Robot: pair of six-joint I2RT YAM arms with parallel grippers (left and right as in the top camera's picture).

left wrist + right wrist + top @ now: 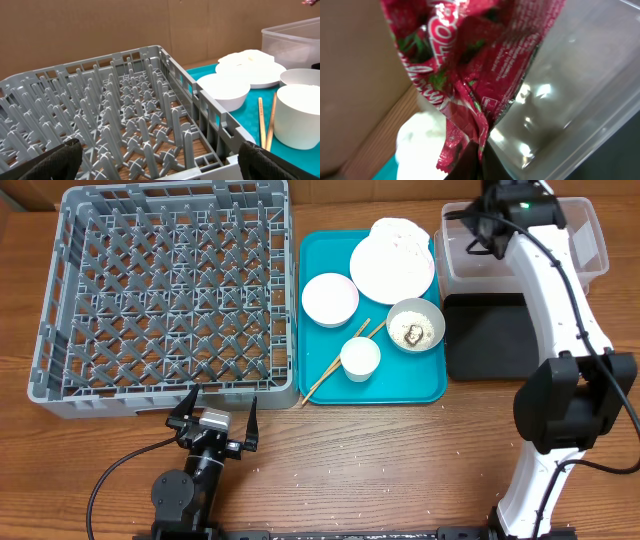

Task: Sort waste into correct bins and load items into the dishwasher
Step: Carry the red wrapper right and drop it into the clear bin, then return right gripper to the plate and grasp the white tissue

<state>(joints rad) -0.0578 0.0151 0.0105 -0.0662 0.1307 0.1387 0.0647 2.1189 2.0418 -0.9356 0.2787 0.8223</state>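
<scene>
Your right gripper point(480, 227) is clamped on the small red wrapper point(470, 65). The wrapper fills the wrist view and leaves just the fingertips showing. It hangs at the rim of the clear tub point(595, 230), which sits in the far right corner of the table. The black tray point(480, 330) lies just beside the tub on its near side, along the right edge.

Your left gripper point(224, 396) is spread wide and holds nothing. It sits close to the near edge, left of the middle, with its fingertips just short of the near wall of the grey dish rack point(120, 398). The rack takes up the far left corner.

The teal tray point(420, 385) lies between the rack and the two bins. On it you have:
- the white plate point(385, 272), with the crumpled napkin point(398, 230) on its far side
- an empty bowl point(330, 298)
- a second bowl point(428, 313) holding rice and the brown lump point(412, 333)
- the small cup point(360, 358)
- the chopsticks point(335, 372), slanting toward the tray's near left corner

Loose rice grains point(330, 480) speckle the wood along the near edge.
</scene>
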